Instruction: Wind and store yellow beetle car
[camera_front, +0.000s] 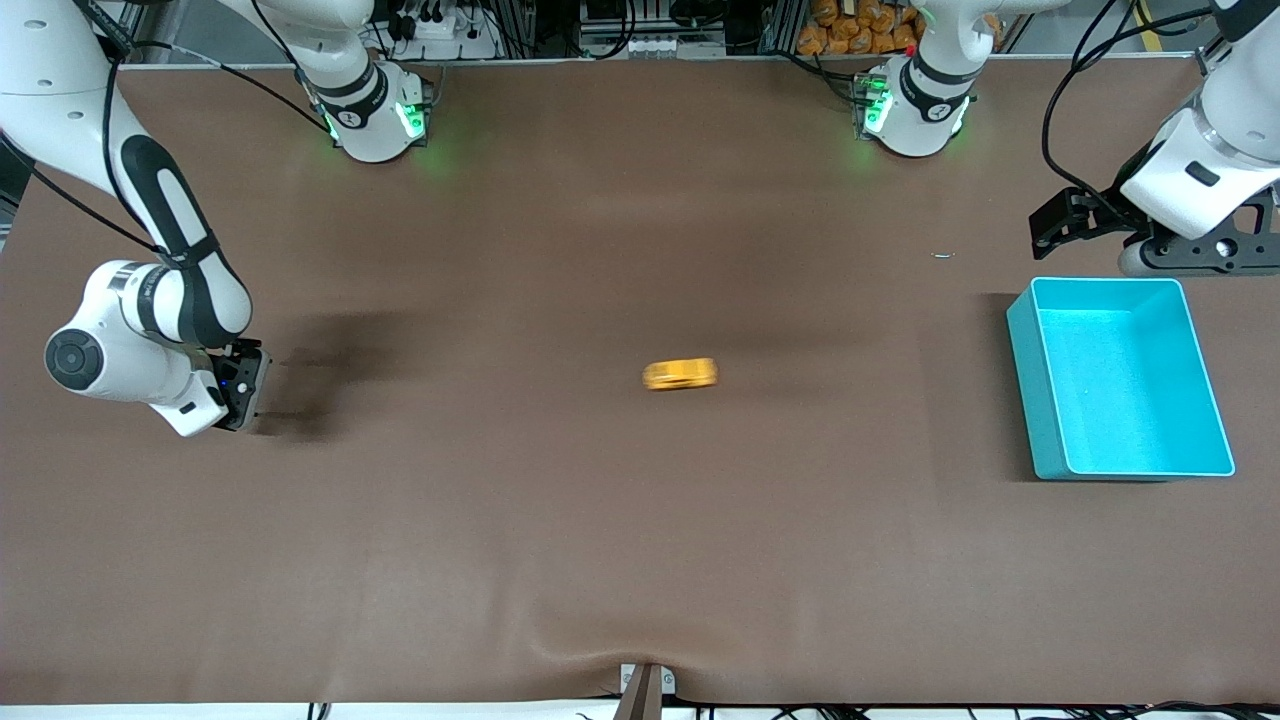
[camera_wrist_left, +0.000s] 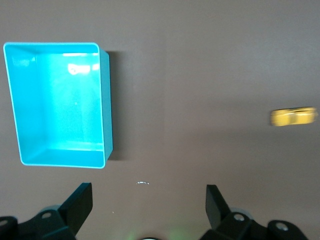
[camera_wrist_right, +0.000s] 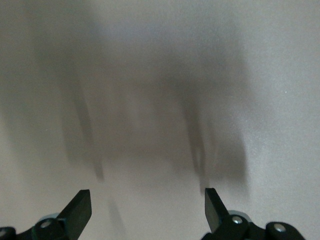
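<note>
The yellow beetle car (camera_front: 680, 374) is a small blurred orange-yellow shape on the brown table mat, near the middle. It also shows in the left wrist view (camera_wrist_left: 293, 116), blurred. The teal bin (camera_front: 1120, 377) stands empty toward the left arm's end of the table and shows in the left wrist view (camera_wrist_left: 57, 104). My left gripper (camera_wrist_left: 148, 202) is open and empty, up beside the bin's farther edge. My right gripper (camera_wrist_right: 147, 207) is open and empty, low over bare mat at the right arm's end, well apart from the car.
A tiny pale speck (camera_front: 943, 255) lies on the mat between the left arm's base and the bin. A small bracket (camera_front: 645, 690) sits at the table edge nearest the front camera.
</note>
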